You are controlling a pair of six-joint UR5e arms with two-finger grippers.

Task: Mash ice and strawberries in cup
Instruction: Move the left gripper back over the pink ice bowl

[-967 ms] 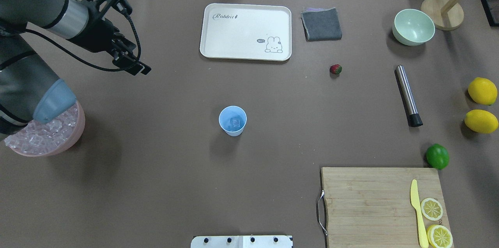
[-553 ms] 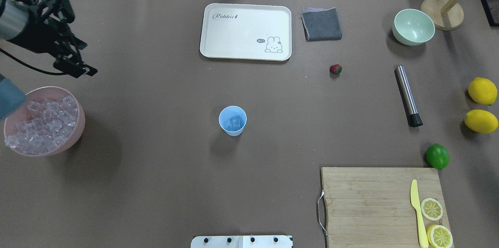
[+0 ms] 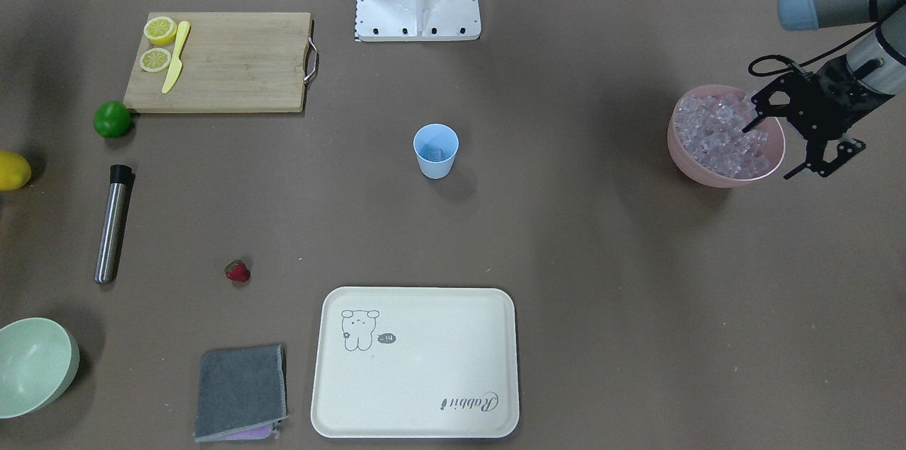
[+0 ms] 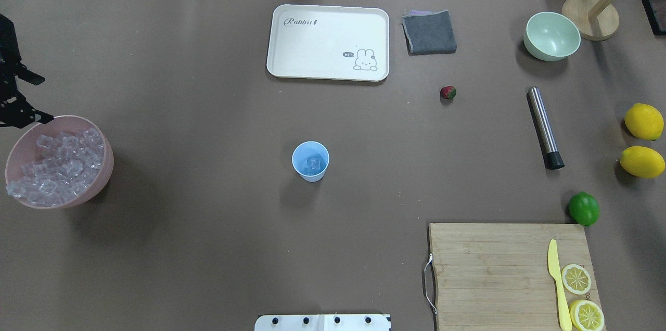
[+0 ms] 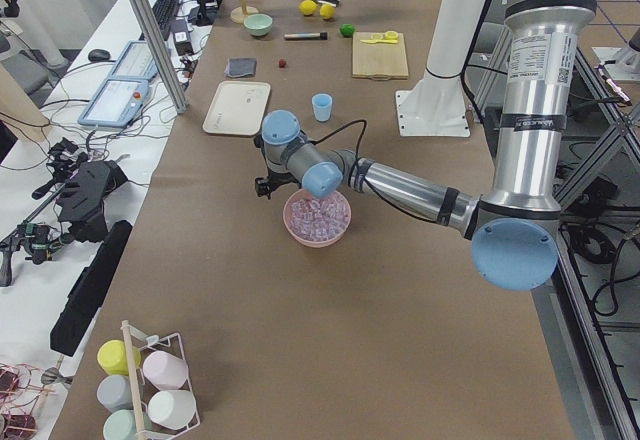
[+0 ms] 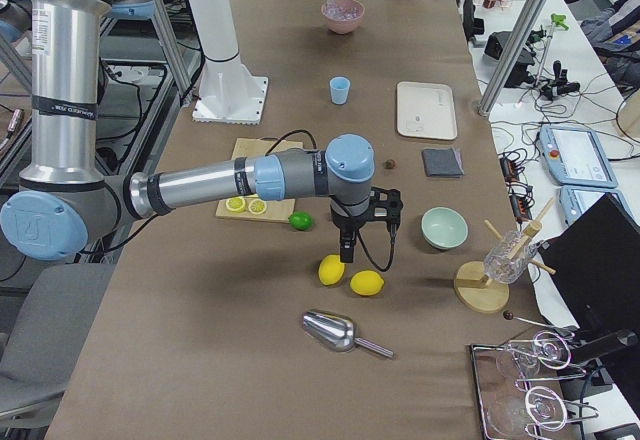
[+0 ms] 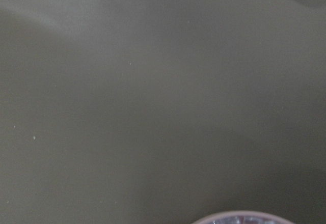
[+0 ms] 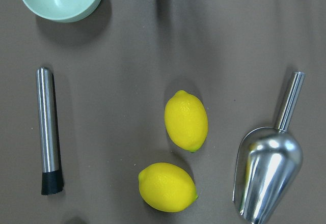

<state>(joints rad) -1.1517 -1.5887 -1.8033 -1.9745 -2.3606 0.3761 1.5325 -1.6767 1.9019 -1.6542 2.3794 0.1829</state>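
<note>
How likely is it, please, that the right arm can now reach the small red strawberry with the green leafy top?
Probably yes. The strawberry lies alone on bare table, apart from the grey cloth; the right gripper hovers over the yellow lemons, with only the flat-lying steel muddler between.

Silver arms point(image 5: 530, 90) bear pale-blue joint caps point(image 5: 512, 255); the left hand point(image 3: 769, 151) is black.

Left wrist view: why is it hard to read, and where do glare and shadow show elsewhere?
Left wrist view: nearly all bare table, only a bowl rim at the bottom. Right wrist view: sharp, glare on the metal scoop. Overhead view: the cup throws a soft shadow.
</note>
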